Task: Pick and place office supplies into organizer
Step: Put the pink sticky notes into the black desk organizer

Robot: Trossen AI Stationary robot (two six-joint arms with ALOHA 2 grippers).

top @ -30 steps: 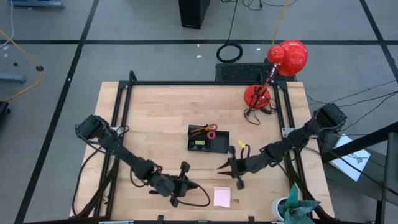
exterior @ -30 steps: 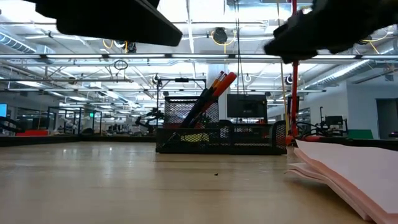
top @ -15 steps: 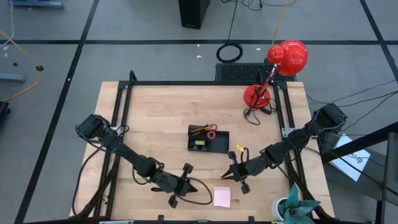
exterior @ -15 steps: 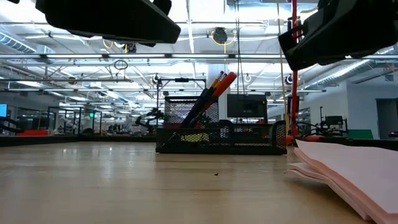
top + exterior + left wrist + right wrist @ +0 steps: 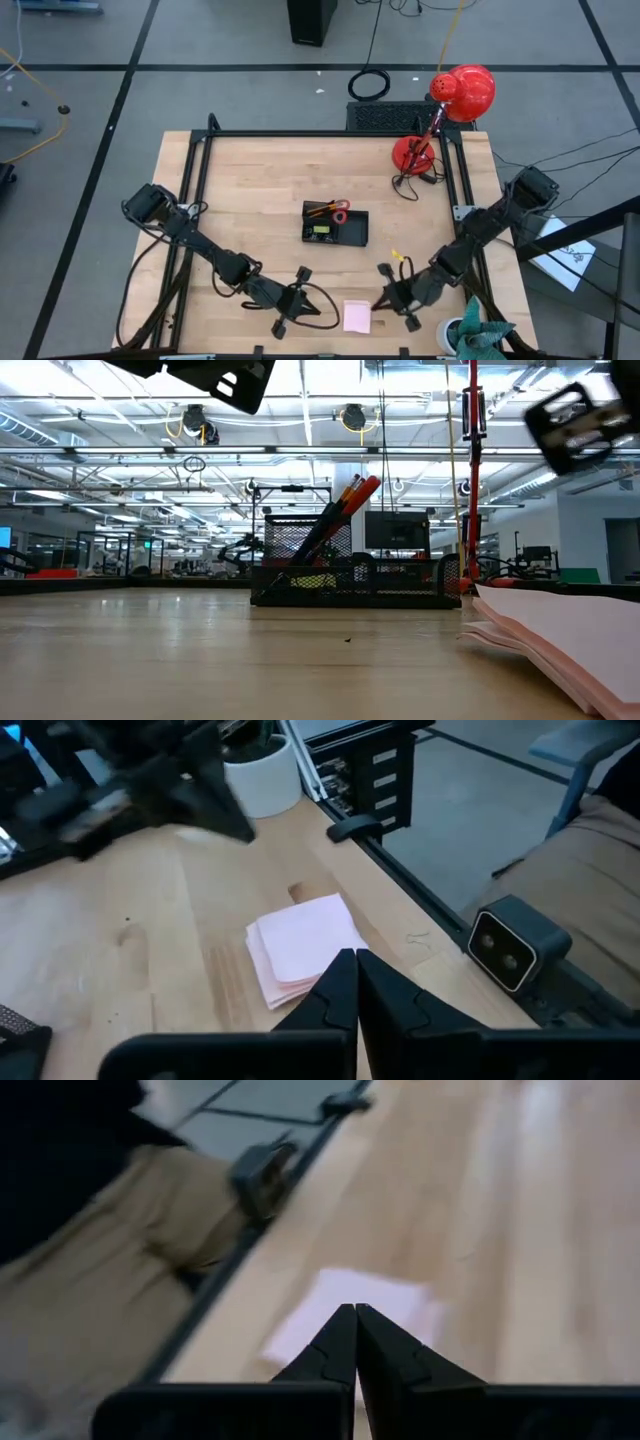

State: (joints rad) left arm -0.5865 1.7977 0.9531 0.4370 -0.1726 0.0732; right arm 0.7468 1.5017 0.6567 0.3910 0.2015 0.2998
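The organizer (image 5: pixel 335 229) is a small black rectangular tray of mesh-like walls standing near the middle of the desk (image 5: pixel 260 180), its taller section holding orange pencils (image 5: pixel 352 495) and dark pens that lean at a slant above the rim. Red scissor handles (image 5: pixel 341 207) show at its far side, toward the lamp corner, and a yellowish item lies in one of its low compartments. The pale pink sticky-note pad (image 5: pixel 357 316) lies flat near the front edge of the desk, well apart from the organizer; it is a square stack whose sheets are slightly fanned at one edge, as the low view shows. The left hand (image 5: pixel 324 310) is clenched and empty, its fingers pressed together just beside the pad on the left-arm side. The right hand (image 5: pixel 384 301) is likewise clenched and empty, just beside the pad on the opposite side. In both wrist views the closed fingertips point toward the pad. A red desk lamp (image 5: pixel 445 115) stands at the far right corner of the desk.
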